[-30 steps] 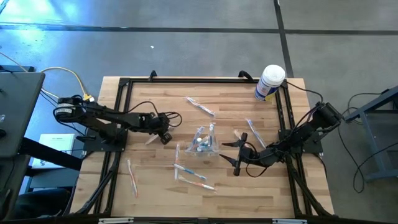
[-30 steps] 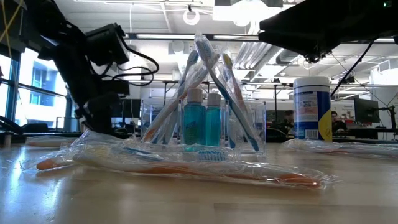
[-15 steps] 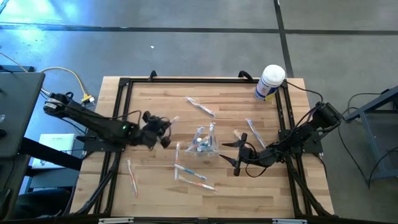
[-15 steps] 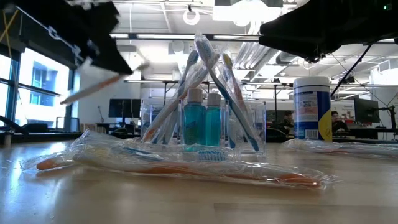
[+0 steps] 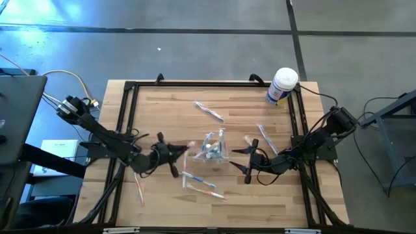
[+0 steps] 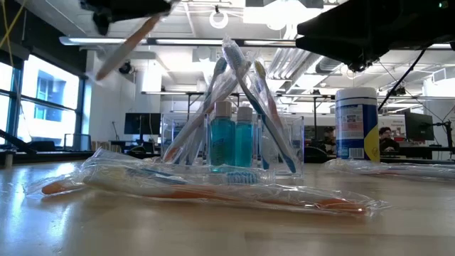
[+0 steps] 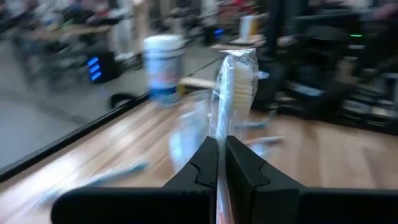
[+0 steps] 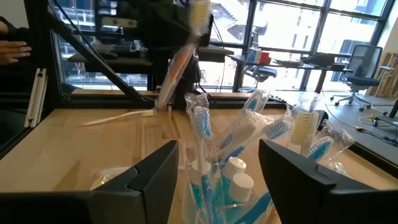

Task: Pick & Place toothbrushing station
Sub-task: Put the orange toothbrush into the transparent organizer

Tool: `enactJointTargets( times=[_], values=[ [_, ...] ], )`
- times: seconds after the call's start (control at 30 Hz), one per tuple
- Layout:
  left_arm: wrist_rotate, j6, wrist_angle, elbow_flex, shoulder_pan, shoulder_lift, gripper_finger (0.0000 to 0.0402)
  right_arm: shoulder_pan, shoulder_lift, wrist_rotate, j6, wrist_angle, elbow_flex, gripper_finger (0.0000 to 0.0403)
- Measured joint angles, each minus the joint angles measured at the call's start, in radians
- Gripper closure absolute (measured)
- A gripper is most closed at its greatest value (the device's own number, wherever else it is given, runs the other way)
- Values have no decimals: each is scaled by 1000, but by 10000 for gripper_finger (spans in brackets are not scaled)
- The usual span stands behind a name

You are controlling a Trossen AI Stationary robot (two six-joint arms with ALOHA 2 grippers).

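The toothbrushing station [image 5: 213,149] is a clear holder at the table's middle, with blue bottles and several wrapped toothbrushes leaning in it [image 6: 234,139]. It stands on its base. My left gripper [image 5: 174,156] hovers just left of it, shut on a wrapped toothbrush [image 7: 233,87], which also shows high up in the low view [image 6: 128,44]. My right gripper [image 5: 244,164] stands open just right of the station. In the right wrist view its fingers [image 8: 146,180] flank the station [image 8: 221,177] without touching it. My left gripper pinches the wrapped toothbrush by its handle [image 7: 219,144] between the two fingers. The bristle end [image 7: 239,78] sticks out ahead of the fingertips, toward the station. The fingers lie about level and the toothbrush is lifted clear of the table.
A white canister with a blue label [image 5: 283,86] stands at the far right corner. Loose wrapped toothbrushes lie at the far middle [image 5: 208,110], near middle [image 5: 198,185], near left [image 5: 138,185] and right [image 5: 263,138]. Black frame rails [image 5: 127,123] run along the table's sides.
My left gripper has risen from the table with the wrapped toothbrush and swung toward the near edge and the station, tipping from pointing down to level. The toothbrush now hangs clear of the table. My right gripper has kept still.
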Motion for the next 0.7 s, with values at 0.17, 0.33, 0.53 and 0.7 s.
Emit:
enactJointTargets(
  times=[0.17,0.33,0.53,0.7],
  values=[
    [125,132,240,0,72,136,396,0,0,-1,-1,7,0,188],
    [190,228,445,0,141,187,395,0,0,-17,-2,6,0,188],
    [361,138,508,-1,245,215,394,0,0,-30,-3,5,0,188],
    [383,63,517,-6,300,267,394,0,0,-30,-2,5,0,188]
  ],
)
